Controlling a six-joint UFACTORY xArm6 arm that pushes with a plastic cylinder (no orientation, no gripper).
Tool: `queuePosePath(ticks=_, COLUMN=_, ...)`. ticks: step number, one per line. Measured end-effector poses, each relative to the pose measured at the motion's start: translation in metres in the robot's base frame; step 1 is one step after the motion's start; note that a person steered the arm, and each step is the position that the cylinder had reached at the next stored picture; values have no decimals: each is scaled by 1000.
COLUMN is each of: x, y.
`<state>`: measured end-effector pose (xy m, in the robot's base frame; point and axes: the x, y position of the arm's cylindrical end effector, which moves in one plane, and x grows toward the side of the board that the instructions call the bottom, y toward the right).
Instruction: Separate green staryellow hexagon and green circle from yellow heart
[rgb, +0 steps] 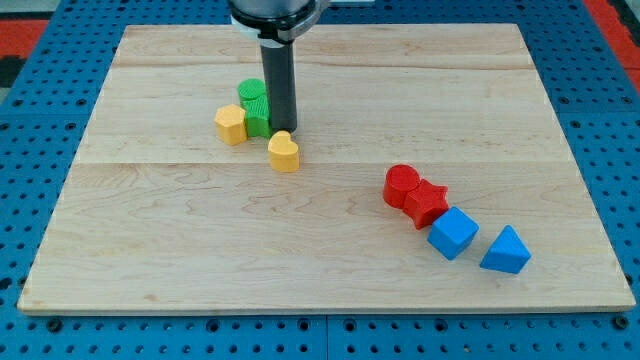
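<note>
Pale wooden board of joined planks fills most of the frame, resting on a blue perforated base that shows along the left, right and bottom edges, with a strip of red at the upper corners. Upper left of centre: yellow hexagon sits furthest to the view's left of the cluster, apart from the yellow heart. Just to its right, the green circle lies toward the view's top, with the green star directly below it; the star is partly hidden behind the rod and touches, or nearly touches, the hexagon. The dark rod comes down from the top edge, and my tip meets the board on the right side of the green star, just above the yellow heart. The heart stands alone below the tip, a bare gap between it and the hexagon; whether the tip touches the heart cannot be told. This rig carries no jaws, only the rod, so no open or closed state applies. Right of centre, well apart from the cluster: red circle touching a red star, then a blue cube, then a blue triangle, running in a diagonal line toward the lower right of the frame.
</note>
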<state>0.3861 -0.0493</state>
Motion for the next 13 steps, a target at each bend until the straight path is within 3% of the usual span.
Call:
queuePosePath(ticks=3, x=-34, y=6)
queuePosePath(ticks=13, x=-33, y=17)
